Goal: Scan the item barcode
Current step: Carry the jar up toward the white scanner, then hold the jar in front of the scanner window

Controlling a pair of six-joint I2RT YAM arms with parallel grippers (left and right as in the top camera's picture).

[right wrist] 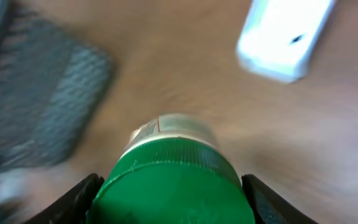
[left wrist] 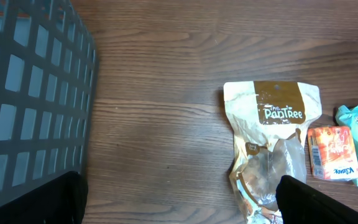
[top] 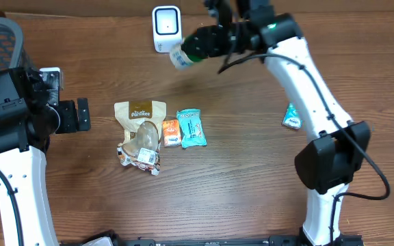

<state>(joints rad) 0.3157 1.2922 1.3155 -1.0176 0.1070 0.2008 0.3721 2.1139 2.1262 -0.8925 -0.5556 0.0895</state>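
R gripper [top: 207,42] clamped on bottle [top: 187,52] at cap end; seems stiff, light, slick, so hold there; L gripper [top: 82,115] apart.

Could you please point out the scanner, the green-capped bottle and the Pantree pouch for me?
scanner [top: 166,26]: overhead view, on its white front face.
green-capped bottle [right wrist: 173,186]: right wrist view, on the green cap.
Pantree pouch [left wrist: 277,112]: left wrist view, on the brown printed label.

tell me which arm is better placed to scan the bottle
Right: the right gripper holds the green-capped bottle beside the white scanner, while the left gripper hangs open and empty near the basket.
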